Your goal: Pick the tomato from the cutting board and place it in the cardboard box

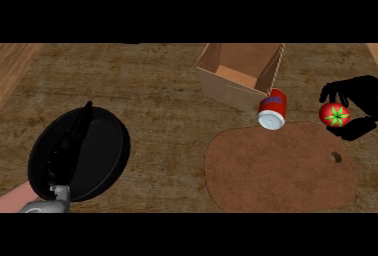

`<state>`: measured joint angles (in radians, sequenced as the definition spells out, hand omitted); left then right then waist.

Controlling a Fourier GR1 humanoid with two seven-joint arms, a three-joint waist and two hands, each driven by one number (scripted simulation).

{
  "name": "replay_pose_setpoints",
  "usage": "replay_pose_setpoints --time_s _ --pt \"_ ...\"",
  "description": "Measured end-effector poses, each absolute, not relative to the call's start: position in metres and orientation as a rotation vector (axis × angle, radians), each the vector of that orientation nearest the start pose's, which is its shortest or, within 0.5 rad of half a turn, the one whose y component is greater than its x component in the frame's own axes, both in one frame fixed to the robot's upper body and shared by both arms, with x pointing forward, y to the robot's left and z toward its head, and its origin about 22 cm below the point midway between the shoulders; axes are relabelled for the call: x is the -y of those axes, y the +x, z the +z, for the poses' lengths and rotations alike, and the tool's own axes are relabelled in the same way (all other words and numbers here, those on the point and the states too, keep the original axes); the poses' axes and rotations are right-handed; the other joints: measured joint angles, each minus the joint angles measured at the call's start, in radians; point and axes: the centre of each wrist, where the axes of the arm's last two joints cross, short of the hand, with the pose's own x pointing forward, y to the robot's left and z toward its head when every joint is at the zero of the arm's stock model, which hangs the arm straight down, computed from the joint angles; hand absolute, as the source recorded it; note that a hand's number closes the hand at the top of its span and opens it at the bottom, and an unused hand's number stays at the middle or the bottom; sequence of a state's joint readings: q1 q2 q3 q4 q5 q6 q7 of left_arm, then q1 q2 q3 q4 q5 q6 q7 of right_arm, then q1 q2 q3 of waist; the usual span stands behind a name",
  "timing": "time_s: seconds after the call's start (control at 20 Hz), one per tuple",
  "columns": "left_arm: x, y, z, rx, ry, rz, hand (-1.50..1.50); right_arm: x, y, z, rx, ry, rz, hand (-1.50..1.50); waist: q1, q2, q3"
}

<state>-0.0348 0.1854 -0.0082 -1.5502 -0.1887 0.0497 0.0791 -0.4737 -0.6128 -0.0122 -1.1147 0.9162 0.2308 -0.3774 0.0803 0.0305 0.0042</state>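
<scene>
Right hand (351, 92) curls round tomato (336, 115), just off cutting board (284, 170) upper-right edge, right of cardboard box (240, 70) (can (273, 110) leans there). Left hand (74, 145) rests straight-fingered, lower left.

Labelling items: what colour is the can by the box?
The can is red with a blue band and a white end; head view.

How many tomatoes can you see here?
1: the round red tomato, in the black right hand at the view's right, near the brown cutting board's far edge. The open cardboard box could hide more.
</scene>
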Motion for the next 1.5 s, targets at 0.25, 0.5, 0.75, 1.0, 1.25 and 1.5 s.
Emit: replay_pose_setpoints --time_s 0.25,0.5,0.75,1.0,1.25,1.5 --pt "-0.265 0.256 0.017 1.5 0.318 -0.262 0.0 0.399 0.375 0.128 1.462 -0.867 1.376 1.5 0.004 0.0 0.0" --pt "-0.267 0.256 0.018 1.492 0.322 -0.255 0.0 0.405 0.395 0.155 1.71 -0.66 1.255 1.5 -0.004 -0.007 0.0" --pt "-0.273 0.254 0.017 1.482 0.33 -0.247 0.0 0.397 0.414 0.177 1.894 -0.465 1.15 1.5 -0.017 -0.013 -0.002" --pt "-0.271 0.253 0.014 1.473 0.344 -0.238 0.0 0.371 0.434 0.198 1.975 -0.365 1.118 1.5 -0.032 -0.017 -0.003" --pt "-0.28 0.252 0.014 1.464 0.354 -0.229 0.0 0.331 0.453 0.211 1.994 -0.297 1.13 1.5 -0.042 -0.021 -0.004" --pt "-0.277 0.247 0.008 1.461 0.362 -0.223 0.0 0.279 0.469 0.221 1.977 -0.239 1.168 1.5 -0.047 -0.023 -0.004"
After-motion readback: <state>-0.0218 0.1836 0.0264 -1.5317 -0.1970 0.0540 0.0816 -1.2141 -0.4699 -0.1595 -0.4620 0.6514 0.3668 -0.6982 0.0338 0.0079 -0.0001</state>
